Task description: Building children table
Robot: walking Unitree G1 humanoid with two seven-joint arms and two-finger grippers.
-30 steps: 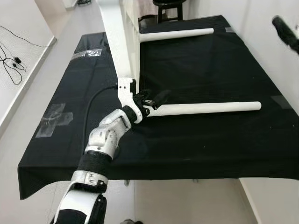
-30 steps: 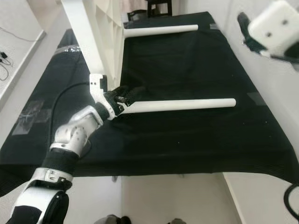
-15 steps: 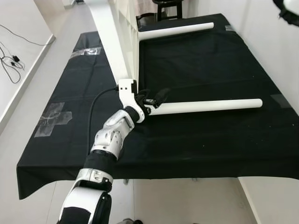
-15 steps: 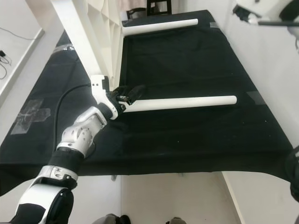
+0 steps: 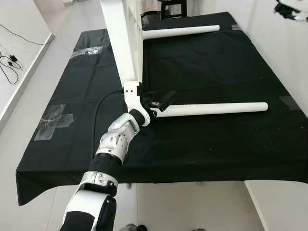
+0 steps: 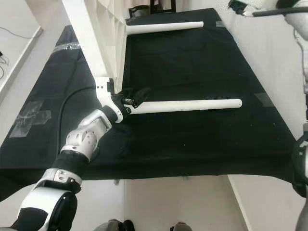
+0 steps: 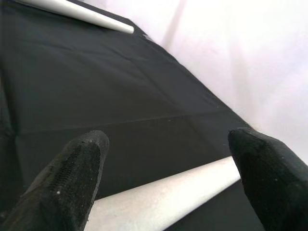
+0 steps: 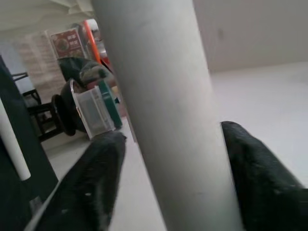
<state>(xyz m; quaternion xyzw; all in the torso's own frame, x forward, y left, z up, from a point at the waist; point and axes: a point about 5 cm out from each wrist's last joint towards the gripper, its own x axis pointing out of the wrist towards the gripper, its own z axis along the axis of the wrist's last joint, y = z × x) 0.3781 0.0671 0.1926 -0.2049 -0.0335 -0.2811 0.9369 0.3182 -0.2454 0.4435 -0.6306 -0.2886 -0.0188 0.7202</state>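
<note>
Holding position, the left end effector (image 5: 160,102) stayed spread around the near table leg (image 5: 216,109); right end effector (image 8: 168,173) gripped another leg (image 8: 168,96), lifted higher.

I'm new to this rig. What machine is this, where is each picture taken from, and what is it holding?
This is a humanoid robot. The two wide pictures come from its head, looking down; the two close ones come from cameras on its wrists. A black cloth covers the work surface. A white table panel stands on edge, with two white legs sticking out sideways: a near leg and a far leg. The left hand is at the near leg's base, fingers open around it. The right hand, raised high, grips another white leg.
</note>
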